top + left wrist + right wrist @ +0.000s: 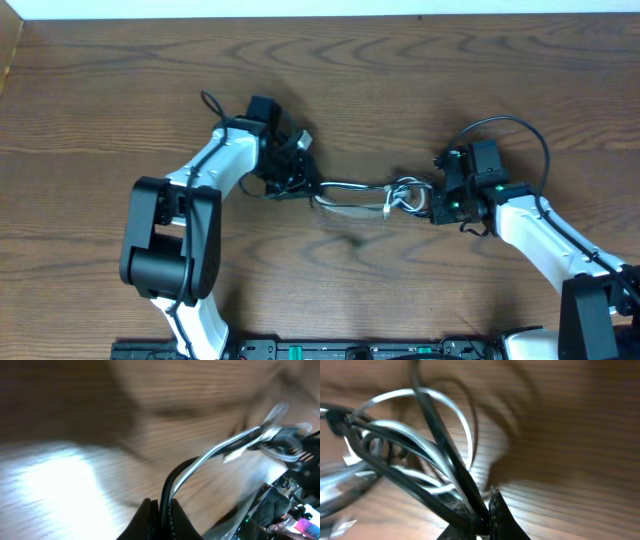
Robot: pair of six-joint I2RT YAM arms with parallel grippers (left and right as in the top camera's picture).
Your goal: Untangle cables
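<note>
The white and black cables (352, 194) lie tangled together in a stretched bundle at the middle of the wooden table, between the two arms. My left gripper (298, 178) is shut on the bundle's left end; in the left wrist view the cables (210, 455) run out from between the fingers (162, 510). My right gripper (432, 202) is shut on the right end, where white loops (405, 195) bunch up. In the right wrist view black and white strands (420, 450) cross and enter the fingers (482, 515).
The wooden table (100, 100) reaches to a pale edge at the back. The arm bases and a black rail (330, 350) stand along the front edge. A thick black robot wire (520, 130) arcs above the right wrist.
</note>
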